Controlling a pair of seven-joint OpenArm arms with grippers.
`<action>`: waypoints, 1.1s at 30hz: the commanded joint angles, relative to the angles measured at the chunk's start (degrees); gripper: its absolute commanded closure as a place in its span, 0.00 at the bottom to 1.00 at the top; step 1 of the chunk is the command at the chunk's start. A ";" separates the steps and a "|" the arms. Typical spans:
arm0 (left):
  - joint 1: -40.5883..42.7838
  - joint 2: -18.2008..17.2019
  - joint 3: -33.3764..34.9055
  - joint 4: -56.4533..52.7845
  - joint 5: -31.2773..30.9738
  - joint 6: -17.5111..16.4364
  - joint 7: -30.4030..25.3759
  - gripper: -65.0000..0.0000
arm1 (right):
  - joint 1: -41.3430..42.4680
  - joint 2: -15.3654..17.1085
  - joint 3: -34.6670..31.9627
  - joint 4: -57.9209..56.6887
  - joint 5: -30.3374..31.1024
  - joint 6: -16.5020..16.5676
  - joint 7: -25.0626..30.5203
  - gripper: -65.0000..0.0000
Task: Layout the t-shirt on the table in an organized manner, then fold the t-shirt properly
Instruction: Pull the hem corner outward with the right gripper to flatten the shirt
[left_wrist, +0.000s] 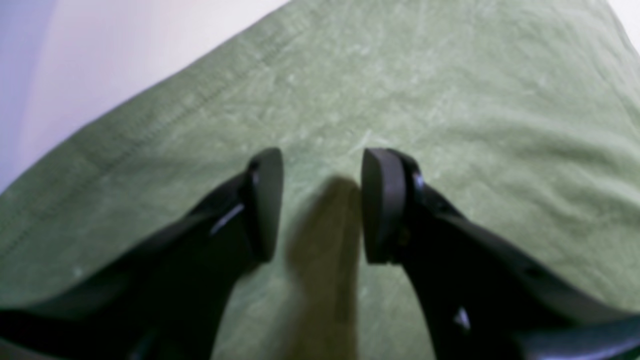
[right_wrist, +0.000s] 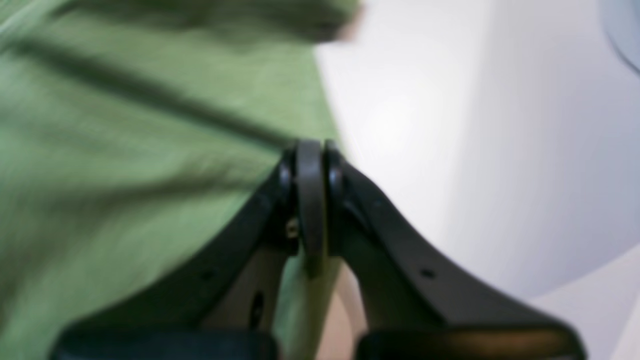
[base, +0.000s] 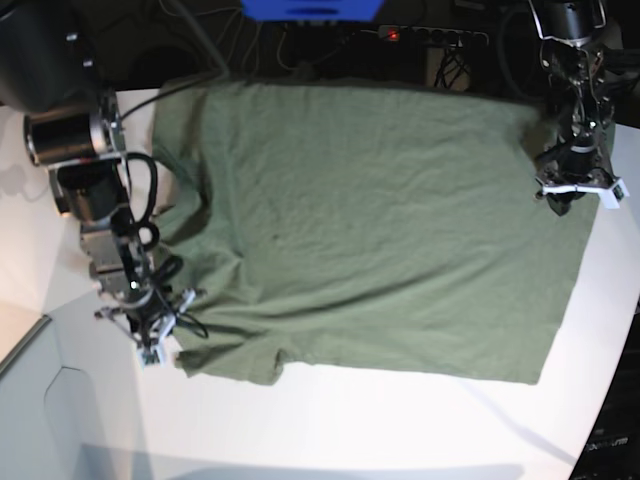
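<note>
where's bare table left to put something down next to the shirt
Bare table runs along the near side, below the t-shirt hem edge, widest at the near left corner. A smaller patch lies far left, behind the right gripper. The far edge is crowded with cables, and the left gripper sits over the right side.

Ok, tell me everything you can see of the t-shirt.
The t-shirt is plain olive-green, soft woven-looking cotton, spread mostly flat on the white table, with light wrinkles. One short sleeve lies at the base view's lower left, creased, and a stitched hem shows in the left wrist view. The right gripper has its jaws shut on an edge of the cloth by that sleeve. The left gripper stands over the opposite edge, jaws apart, gripping nothing.
</note>
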 joint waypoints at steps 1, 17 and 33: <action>-0.31 -0.72 -0.16 0.36 -0.02 0.15 0.65 0.60 | 3.41 -0.06 -0.03 1.05 0.21 -0.73 2.05 1.00; 0.04 -0.72 -0.16 10.20 -0.46 0.15 1.09 0.60 | -6.78 -0.41 0.32 14.32 0.21 -0.65 1.34 0.96; 7.60 -1.08 -0.60 16.09 -0.10 0.15 1.09 0.61 | -21.82 -1.37 0.41 25.75 0.47 -0.82 -2.88 0.96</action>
